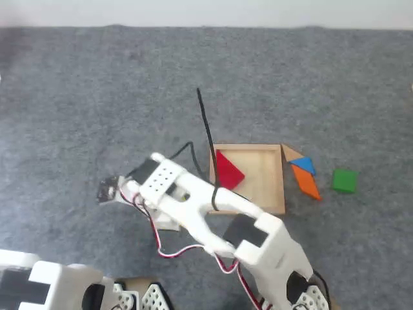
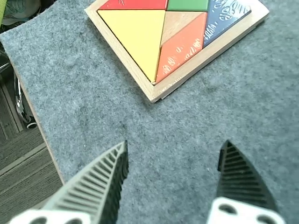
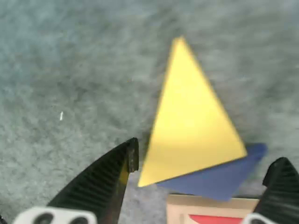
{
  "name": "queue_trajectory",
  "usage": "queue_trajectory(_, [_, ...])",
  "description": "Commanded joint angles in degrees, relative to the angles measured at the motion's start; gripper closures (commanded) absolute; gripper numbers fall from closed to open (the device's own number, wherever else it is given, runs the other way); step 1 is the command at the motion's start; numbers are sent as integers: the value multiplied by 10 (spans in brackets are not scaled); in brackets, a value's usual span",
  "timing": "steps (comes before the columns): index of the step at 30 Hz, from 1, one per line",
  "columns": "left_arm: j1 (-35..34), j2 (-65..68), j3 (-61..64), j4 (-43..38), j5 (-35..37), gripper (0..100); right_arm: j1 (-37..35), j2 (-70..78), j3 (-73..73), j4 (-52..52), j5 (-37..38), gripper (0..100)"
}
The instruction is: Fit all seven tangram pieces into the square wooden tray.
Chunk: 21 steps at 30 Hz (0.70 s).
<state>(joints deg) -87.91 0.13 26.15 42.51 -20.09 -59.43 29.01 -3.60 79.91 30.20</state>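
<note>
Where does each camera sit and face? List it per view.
High: fixed overhead, looking down on grey felt table, square wooden tray and a white arm.
Left wrist: on its arm, past the open left tool to a filled wooden tray.
Right wrist: past the open right tool to a yellow triangular piece.
Shared: high and right wrist both show a red piece in a tray.

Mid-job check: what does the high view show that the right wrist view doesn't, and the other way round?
High view only: four loose pieces beside the tray, namely a green square, an orange piece, a small blue triangle and a tan triangle.
Right wrist view only: a yellow triangle lying partly over a blue piece, in front of the open right gripper.
Both: the wooden tray with a red piece in it, on the grey mat.
</note>
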Motion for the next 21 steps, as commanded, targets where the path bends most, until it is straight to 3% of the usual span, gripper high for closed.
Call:
queue_trajectory(1, [0,-6,-2,3,-5,692,-4,-44,30,-25,11,578])
queue_trajectory(21, [4,-7,9,3,-4,692,-63,-7,-7,-51,48,578])
